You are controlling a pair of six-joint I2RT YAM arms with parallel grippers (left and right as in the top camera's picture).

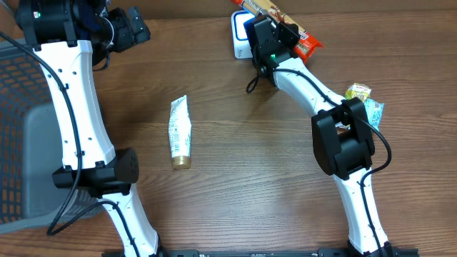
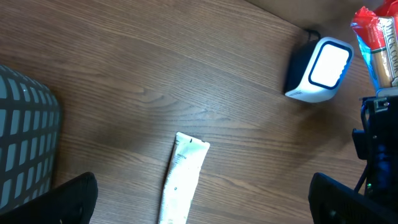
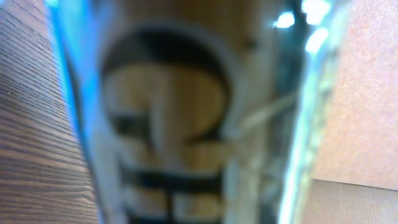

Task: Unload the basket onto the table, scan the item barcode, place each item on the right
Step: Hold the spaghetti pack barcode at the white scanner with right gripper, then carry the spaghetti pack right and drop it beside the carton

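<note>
**Wrapper blur fills the right wrist lens: bar is at the scanner, now show it the code**

Wrapper print of the snack bar (image 3: 168,124) sits right against the right wrist camera. It's too blurred to read, so you can't tell from there which face carries the barcode. Overhead, the right gripper (image 1: 280,34) has its fingers narrow and clamped across the bar. It holds the bar just above the scanner (image 1: 238,41), over its right side. The bar's orange end pokes out to the scanner's right and the other end runs past its back edge.

From the left wrist view the lit window (image 2: 324,65) faces up, while the bar hangs to the scanner's right. My read: the bar isn't square to the window yet.

- Bring the bar over the window, near it but not touching.
- Roll the wrist slowly so each long face passes the light, and pause on each one.
- Present the face flat, since a glossy, crinkled wrapper will likely glare or warp the code.
- Don't squeeze harder, and don't loosen.

The left gripper (image 1: 136,28) has its fingers wide and holds nothing. It's well to the scanner's left; leave it there. Don't sweep the other items:
- the tube (image 1: 180,133), lying flat well in front-left of the scanner
- two small packets (image 1: 365,103), well to the scanner's right
- the basket (image 1: 21,128), far to the scanner's left
</note>
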